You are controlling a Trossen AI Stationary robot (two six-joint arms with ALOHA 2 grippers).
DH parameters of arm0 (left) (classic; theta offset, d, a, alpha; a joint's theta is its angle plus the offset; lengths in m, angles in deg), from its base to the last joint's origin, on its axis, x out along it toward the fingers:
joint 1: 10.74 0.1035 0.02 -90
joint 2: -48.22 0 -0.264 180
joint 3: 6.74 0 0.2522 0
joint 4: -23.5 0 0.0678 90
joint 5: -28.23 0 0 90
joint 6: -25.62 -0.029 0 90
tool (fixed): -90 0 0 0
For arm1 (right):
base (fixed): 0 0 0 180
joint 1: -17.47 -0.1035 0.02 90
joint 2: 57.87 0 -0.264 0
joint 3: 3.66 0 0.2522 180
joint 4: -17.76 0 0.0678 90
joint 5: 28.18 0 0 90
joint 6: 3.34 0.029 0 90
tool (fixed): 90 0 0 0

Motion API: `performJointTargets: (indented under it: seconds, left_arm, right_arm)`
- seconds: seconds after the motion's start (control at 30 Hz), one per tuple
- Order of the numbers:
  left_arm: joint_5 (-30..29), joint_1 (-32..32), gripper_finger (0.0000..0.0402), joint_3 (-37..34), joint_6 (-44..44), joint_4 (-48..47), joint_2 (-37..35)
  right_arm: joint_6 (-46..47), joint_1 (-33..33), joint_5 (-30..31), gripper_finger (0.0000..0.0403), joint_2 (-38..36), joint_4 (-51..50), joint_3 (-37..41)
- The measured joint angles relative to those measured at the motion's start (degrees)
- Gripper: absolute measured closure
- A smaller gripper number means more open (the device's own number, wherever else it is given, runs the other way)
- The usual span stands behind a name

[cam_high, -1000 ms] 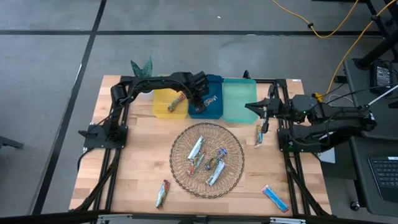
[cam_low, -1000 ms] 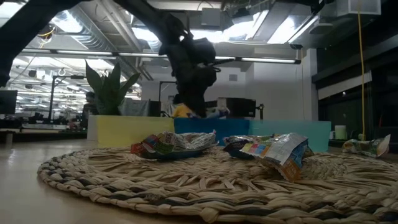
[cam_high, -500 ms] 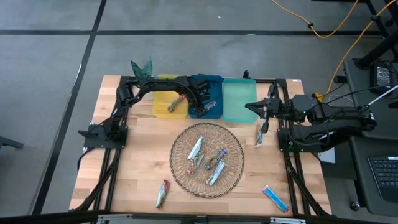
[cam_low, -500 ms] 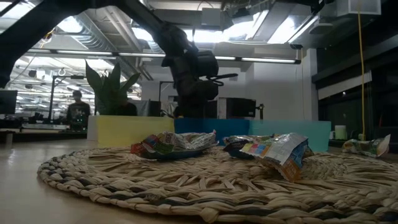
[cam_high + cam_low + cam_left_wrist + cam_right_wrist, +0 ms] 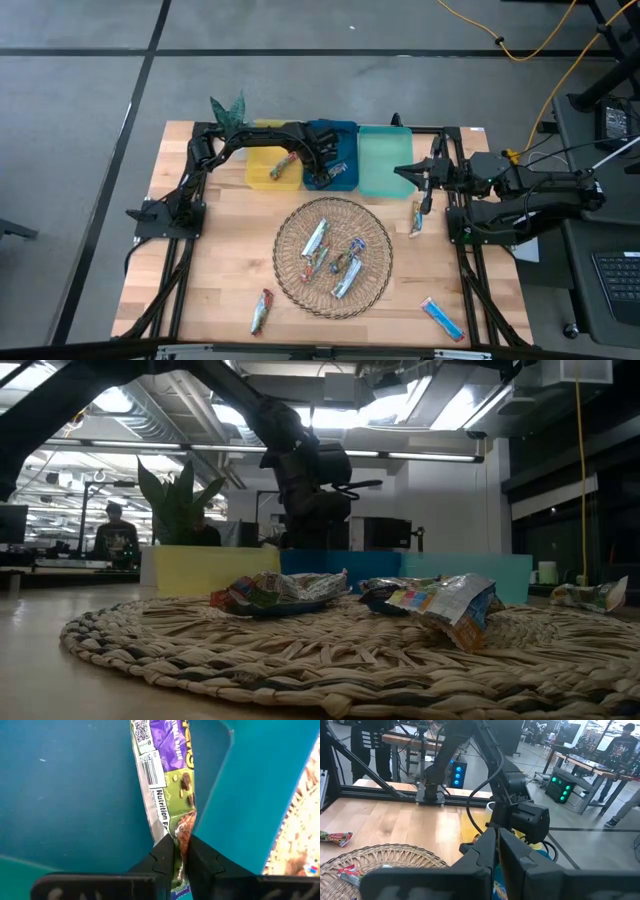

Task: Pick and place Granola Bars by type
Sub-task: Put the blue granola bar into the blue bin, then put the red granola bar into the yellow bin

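Observation:
My left gripper [image 5: 182,851] reaches down into the blue tray [image 5: 343,128], shut on the end of a granola bar [image 5: 167,775] in a silver and purple wrapper. A red-orange bar [image 5: 283,167] lies in the yellow tray [image 5: 258,160]. Several bars [image 5: 335,258] lie in the round wicker basket [image 5: 290,225]. My right gripper [image 5: 402,170] waits shut above the teal tray's [image 5: 380,150] right edge, holding nothing. My left gripper pinches the bar's near wrapper end [image 5: 181,832] between its two fingertips. The fingers come from above, slanting down, in line with the bar's length. The rest of the bar stretches away from the fingers along the blue tray's floor [image 5: 75,795].
Loose bars lie on the table: one at the near left [image 5: 262,312], a bright blue one at the near right [image 5: 442,318] and one right of the basket [image 5: 417,217]. A green plant [image 5: 228,107] stands behind the yellow tray.
My left gripper has gone down into the blue tray with the bar, then kept still. The bar has come down with it onto the tray's floor.

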Motion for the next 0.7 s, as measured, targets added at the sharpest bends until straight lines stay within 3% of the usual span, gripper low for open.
performJointTargets:
  seconds: [0.37,0.7]
  left_arm:
    - [-0.9,0.0,0.034,0.0,0.9,-0.1,-0.5]
    - [-1.9,-1.0,0.0336,0.0,4.1,0.0,-5.7]
  right_arm:
    - [0.0,0.0,0.0,0.0377,0.0,-0.3,0.0]
    - [0.0,0.0,0.0,0.0377,0.0,-2.2,0.0]
